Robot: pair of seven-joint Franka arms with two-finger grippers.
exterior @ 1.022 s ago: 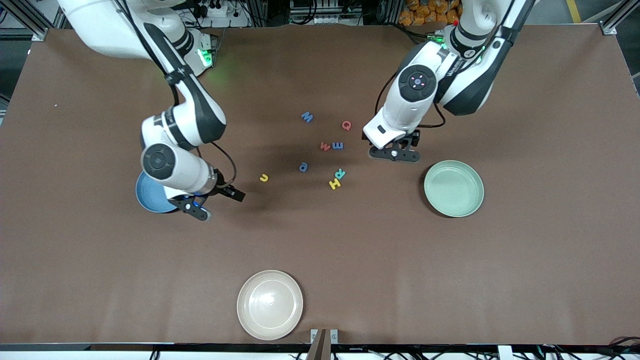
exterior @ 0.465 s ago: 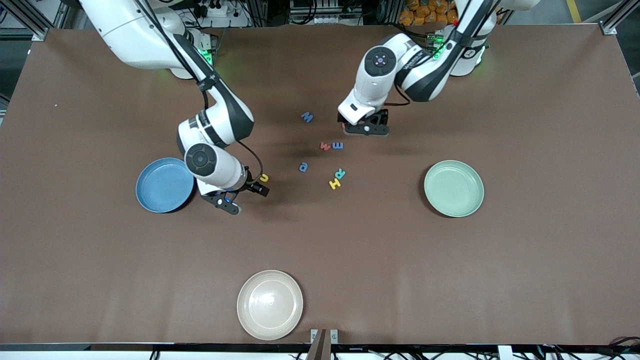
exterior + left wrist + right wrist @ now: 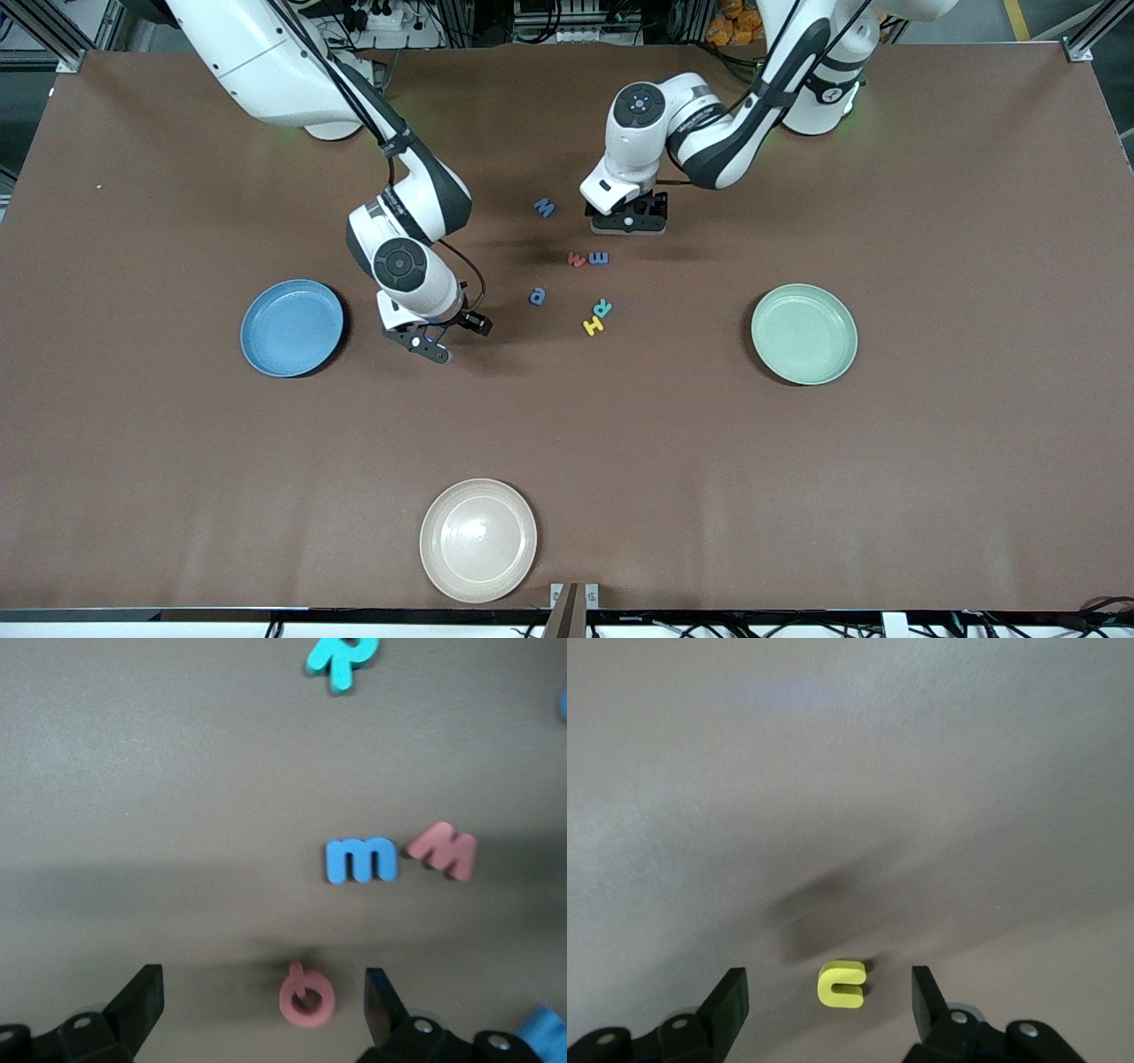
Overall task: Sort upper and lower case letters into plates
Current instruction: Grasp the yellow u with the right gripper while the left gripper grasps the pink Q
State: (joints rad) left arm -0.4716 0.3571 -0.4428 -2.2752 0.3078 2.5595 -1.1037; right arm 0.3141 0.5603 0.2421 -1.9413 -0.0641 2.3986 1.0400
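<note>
The foam letters lie mid-table between the blue plate [image 3: 292, 328] and the mint green plate [image 3: 803, 333]: blue W [image 3: 544, 207], red w [image 3: 577, 259], blue m [image 3: 599, 258], blue a [image 3: 537, 296], teal R [image 3: 603, 307], yellow H [image 3: 593, 326]. My left gripper [image 3: 629, 223] hangs low over the red Q [image 3: 307, 999], open [image 3: 261, 997], with the Q lying between its fingers untouched. My right gripper [image 3: 430, 344] hovers over the yellow u [image 3: 842, 983], open [image 3: 828, 992], the u between its fingers with gaps on both sides. Both letters are hidden in the front view.
A cream-white plate [image 3: 478, 540] sits near the table edge closest to the front camera. In the left wrist view the blue m [image 3: 360, 859], red w [image 3: 443, 849] and teal R [image 3: 341, 656] lie close to the Q.
The left gripper moved from beside the green plate to over the Q. The right gripper moved from the blue plate to over the yellow u.
</note>
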